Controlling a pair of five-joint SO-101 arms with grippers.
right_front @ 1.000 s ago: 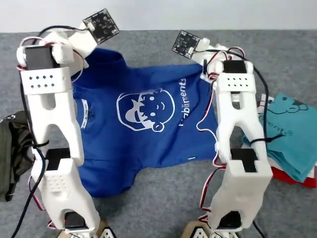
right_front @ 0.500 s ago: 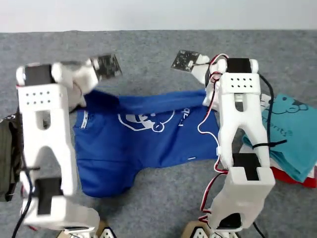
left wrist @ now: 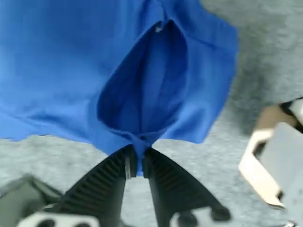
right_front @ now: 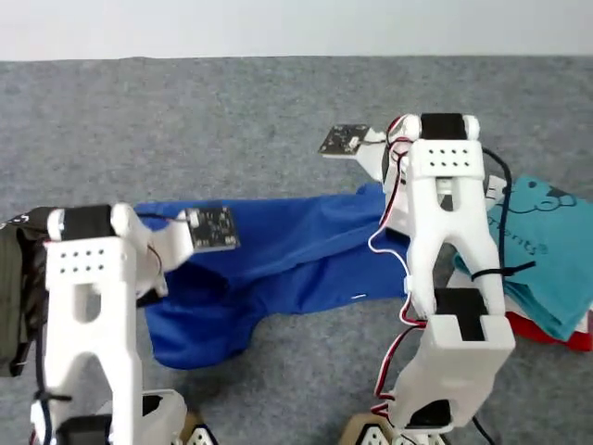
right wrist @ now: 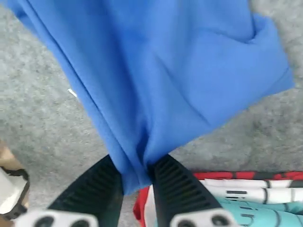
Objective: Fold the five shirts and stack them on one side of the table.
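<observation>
A blue shirt lies across the middle of the grey table, its far half folded over toward the near side so the print is hidden. My left gripper is shut on the shirt's edge at the left end. The left arm stands over that end in the high view. My right gripper is shut on the blue shirt's right end. The right arm stands by it in the high view.
A stack of folded shirts with a teal one on top sits at the table's right edge over a red and white one. A dark olive garment lies bunched at the left edge. Bare grey table stretches behind.
Both arms have pulled the shirt's far edge toward the near side, folding it over itself. The white face print is now covered. The left arm moved much closer to the front.
</observation>
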